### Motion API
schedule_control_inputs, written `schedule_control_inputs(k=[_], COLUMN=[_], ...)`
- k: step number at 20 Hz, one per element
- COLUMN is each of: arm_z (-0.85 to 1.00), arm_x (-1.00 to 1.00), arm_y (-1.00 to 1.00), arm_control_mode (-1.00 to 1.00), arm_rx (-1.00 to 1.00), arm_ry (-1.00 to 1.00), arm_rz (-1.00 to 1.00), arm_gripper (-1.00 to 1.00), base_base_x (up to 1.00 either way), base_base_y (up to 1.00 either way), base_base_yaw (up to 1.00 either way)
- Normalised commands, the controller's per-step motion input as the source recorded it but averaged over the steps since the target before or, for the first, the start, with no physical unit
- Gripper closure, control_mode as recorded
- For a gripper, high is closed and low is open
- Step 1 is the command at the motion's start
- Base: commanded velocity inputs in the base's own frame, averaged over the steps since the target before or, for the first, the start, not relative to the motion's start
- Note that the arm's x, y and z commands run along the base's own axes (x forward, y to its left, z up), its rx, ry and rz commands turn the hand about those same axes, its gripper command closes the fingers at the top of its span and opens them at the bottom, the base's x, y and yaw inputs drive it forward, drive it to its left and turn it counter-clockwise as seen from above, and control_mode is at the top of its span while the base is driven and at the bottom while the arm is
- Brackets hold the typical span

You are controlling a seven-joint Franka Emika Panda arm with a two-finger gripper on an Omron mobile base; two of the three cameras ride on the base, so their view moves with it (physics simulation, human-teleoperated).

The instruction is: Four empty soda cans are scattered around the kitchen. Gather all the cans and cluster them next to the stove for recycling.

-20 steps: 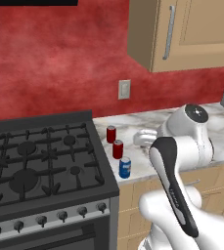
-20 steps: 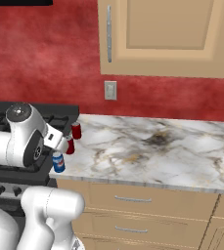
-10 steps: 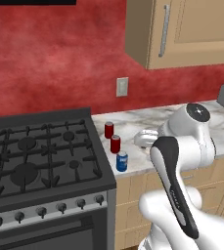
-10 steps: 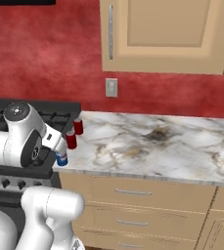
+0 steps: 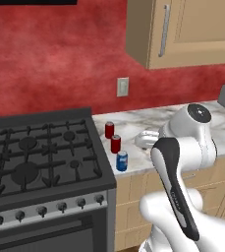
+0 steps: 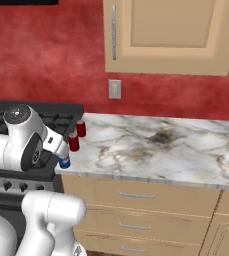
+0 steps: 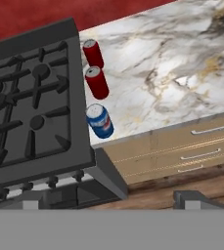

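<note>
Standing beside the stove (image 5: 40, 157), three cans lined up on the marble counter (image 6: 151, 150).
Two red cans (image 7: 97, 82) far, blue can (image 7: 100, 120) nearest the edge, clustered for recycling; gripper spread wide, holding nothing, hovering clear above.

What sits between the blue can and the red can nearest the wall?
Another red can stands between the blue can and the far red can, seen in the hand view.
</note>
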Motion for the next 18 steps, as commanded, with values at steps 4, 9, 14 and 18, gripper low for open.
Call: schedule_control_inputs(k=[4, 9, 14, 18], arm_z=[0.00, 0.00, 0.00, 0.00], arm_x=[0.00, 0.00, 0.00, 0.00], arm_y=[0.00, 0.00, 0.00, 0.00], arm_control_mode=[1.00, 1.00, 1.00, 1.00], arm_rx=[0.00, 0.00, 0.00, 0.00], arm_ry=[0.00, 0.00, 0.00, 0.00], arm_rz=[0.00, 0.00, 0.00, 0.00], arm_gripper=[-1.00, -1.00, -1.00, -1.00], base_base_x=[-0.44, -0.42, -0.18, -0.22], base_base_y=[-0.30, -0.21, -0.08, 0.00], base_base_yaw=[0.14, 0.14, 0.10, 0.13])
